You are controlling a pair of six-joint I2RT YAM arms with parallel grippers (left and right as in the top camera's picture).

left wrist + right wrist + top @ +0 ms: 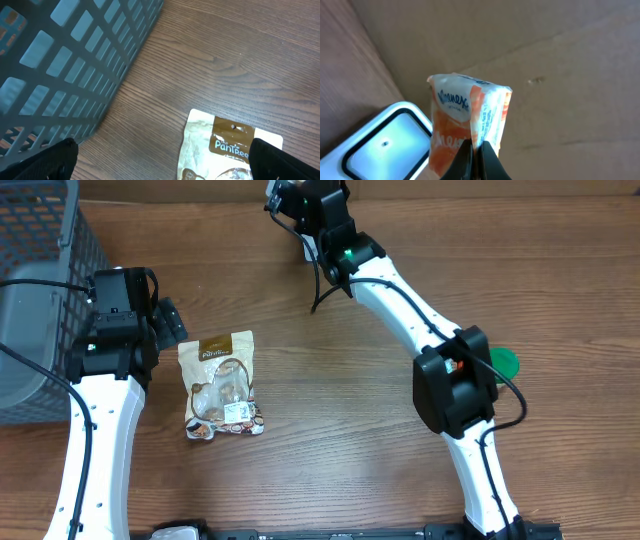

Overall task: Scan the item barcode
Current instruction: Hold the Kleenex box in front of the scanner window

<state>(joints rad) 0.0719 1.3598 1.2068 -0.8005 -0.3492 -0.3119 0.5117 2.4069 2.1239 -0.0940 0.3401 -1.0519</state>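
Tissue pack (470, 112), orange and white, blue lettering: pinched at its lower edge by the right gripper (475, 150), fingers pressed together on the wrapper; held upright above the table, against a brown cardboard wall (560, 65). Scanner (385, 147), white rim around a dark-framed window: sits at 8 o'clock of the pack, just beside it; contact cannot be told. Right gripper in the overhead view (295, 200): reaches to the 12 o'clock edge of the wooden table (340, 450). Left gripper (162, 155): spread wide, holding nothing, hovering over the table. Snack pouch (222, 385), tan with a brown label: lies flat at 5 o'clock of the left gripper, near it. Grey lattice basket (40, 260): stands at the table's 10 o'clock corner, just beside the left arm. Green disc (505, 362): lies at 3 o'clock, partly hidden behind the right arm.
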